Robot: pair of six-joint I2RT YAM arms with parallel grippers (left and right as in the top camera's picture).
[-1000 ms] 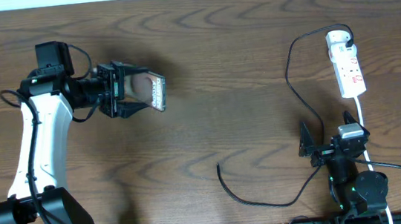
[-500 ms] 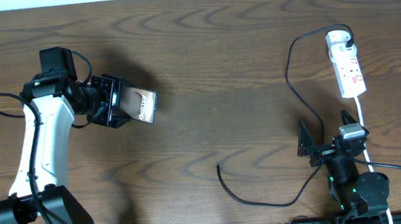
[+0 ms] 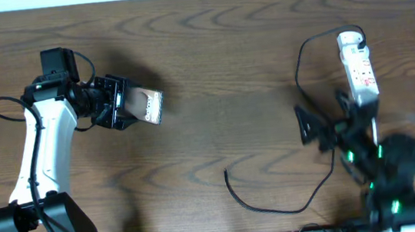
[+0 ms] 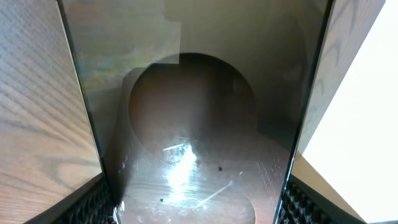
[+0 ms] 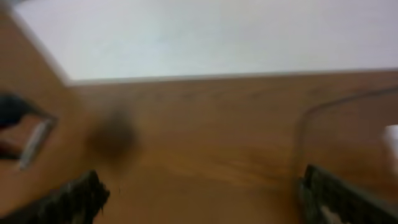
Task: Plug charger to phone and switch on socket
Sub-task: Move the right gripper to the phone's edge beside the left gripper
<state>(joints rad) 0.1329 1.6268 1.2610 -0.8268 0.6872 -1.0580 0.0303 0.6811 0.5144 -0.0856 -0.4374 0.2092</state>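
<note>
The left end effector is clamping the phone above the counter; the right end effector is hanging with fingers apart, empty.

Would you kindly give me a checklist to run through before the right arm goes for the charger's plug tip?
1. Grip: phone clamped in the left claw: ok.
2. Free hand: right claw open, nothing between its fingers: ok.
3. Target: charger plug tip lying free on the table, apart from both arms: ok.
4. Charging port on the phone located: cannot tell.
5. Switch position on the socket: cannot tell.
6. Right wrist view sharp enough to aim: not ok, blurred.
</note>
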